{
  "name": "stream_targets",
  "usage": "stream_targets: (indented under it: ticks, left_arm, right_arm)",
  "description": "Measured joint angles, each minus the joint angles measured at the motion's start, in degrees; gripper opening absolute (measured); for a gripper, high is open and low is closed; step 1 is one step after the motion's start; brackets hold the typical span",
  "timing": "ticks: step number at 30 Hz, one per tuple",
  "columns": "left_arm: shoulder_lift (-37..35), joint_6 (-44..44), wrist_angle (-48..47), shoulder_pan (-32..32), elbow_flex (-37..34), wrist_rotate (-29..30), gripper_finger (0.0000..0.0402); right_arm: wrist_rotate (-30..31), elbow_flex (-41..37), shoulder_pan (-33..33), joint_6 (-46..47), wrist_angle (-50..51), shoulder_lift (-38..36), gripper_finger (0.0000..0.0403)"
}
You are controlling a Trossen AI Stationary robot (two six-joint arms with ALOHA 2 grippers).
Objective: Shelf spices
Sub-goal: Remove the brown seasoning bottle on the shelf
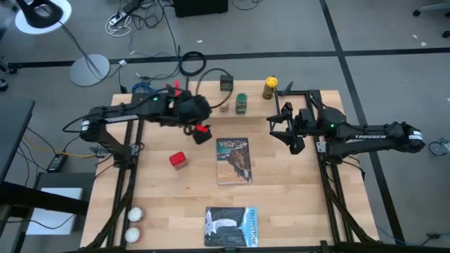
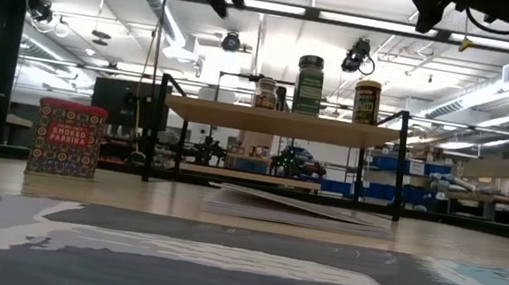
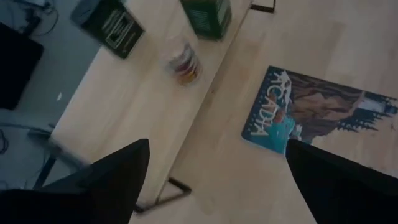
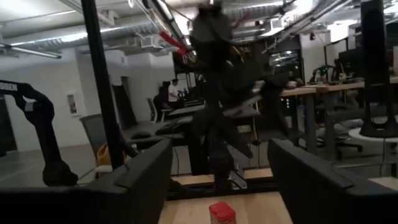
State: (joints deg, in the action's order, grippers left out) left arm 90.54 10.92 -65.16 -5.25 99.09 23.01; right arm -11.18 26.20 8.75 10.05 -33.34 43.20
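Four spices stand on the shelf at the table's far edge: a dark square tin, a tiny pale jar, a green jar and a yellow-lidded jar. The red tin stands upright on the tabletop, left of centre. My left gripper is open and empty, raised above the shelf's near edge. My right gripper is open and empty, raised off the table on the right and facing left.
An "Acadia" book lies flat at the table's centre, just right of the red tin. A second book lies at the near edge. Two white balls sit in the near left corner. Bare wood shows around the red tin.
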Motion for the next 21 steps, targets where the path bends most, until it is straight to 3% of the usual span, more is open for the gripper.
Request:
stream_targets:
  ticks: [8,21]
  left_arm:
    - [3.7,-6.1,8.2,-5.3,0.0,-0.7,0.0384]
    - [5.7,-6.1,17.0,-11.6,0.0,-7.9,0.0384]
  right_arm:
    - [-0.4,0.0,-1.2,-1.3,-0.5,-0.1,0.0327]
    - [-0.9,0.0,-1.2,-3.9,-0.5,-0.1,0.0331]
